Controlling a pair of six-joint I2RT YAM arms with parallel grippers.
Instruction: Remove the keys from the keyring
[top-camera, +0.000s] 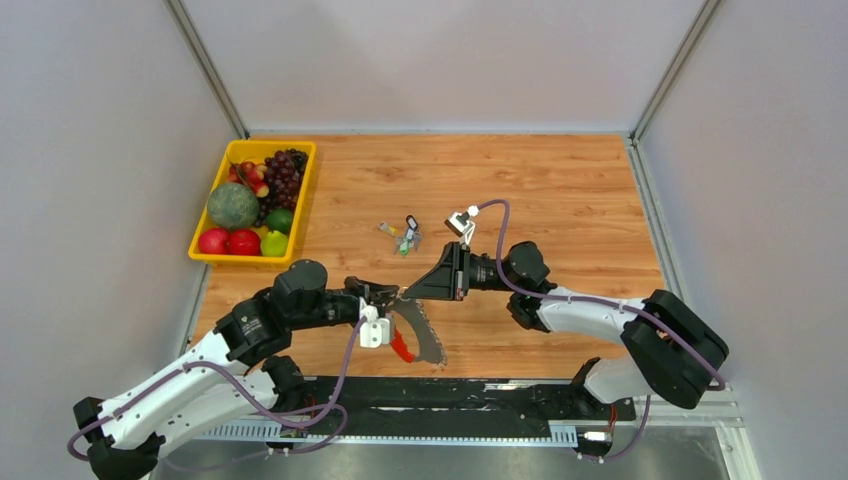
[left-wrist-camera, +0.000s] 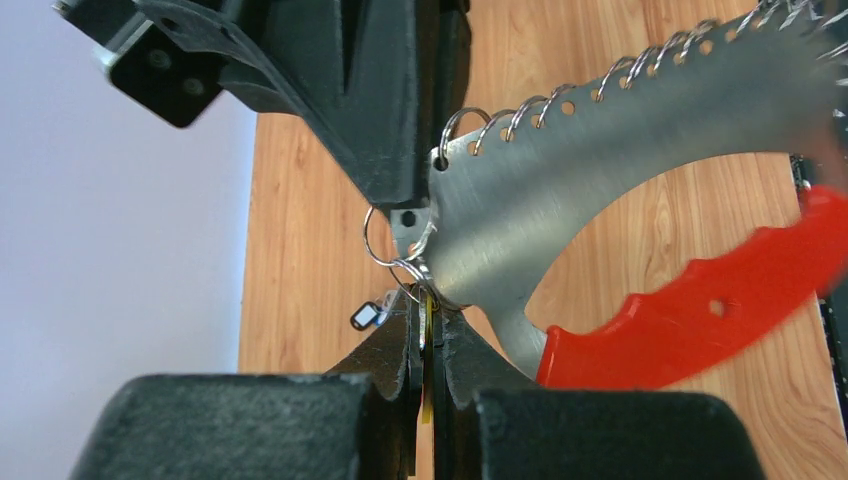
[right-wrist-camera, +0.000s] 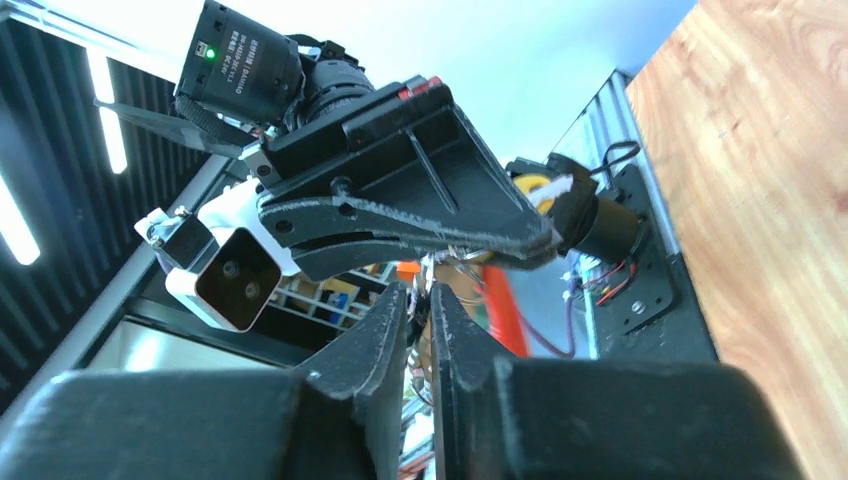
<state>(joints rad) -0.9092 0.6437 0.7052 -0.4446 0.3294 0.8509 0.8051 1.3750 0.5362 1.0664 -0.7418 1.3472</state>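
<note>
On the wooden worktop (top-camera: 560, 200), two arms meet over the near middle. The left gripper (left-wrist-camera: 427, 325) has its jaws pressed together on a thin yellowish piece (left-wrist-camera: 427, 385) seen edge-on. The right gripper (left-wrist-camera: 403, 205) comes in from opposite, jaws nearly closed on a small grey tab (left-wrist-camera: 406, 219) at the fan's corner. One yellow tray (top-camera: 203, 258) of fruit sits far left. One red-handled keyring (left-wrist-camera: 700, 310) hangs between the grippers, its body one solid grey metal fan. One loose cluster (top-camera: 405, 236) lies beyond. About ten wire loops (left-wrist-camera: 465, 125) show along the rim. Both grips are tiny, so pulling apart askew could likely slip the tab free, drop the whole keyring, or bend a loop.
</note>
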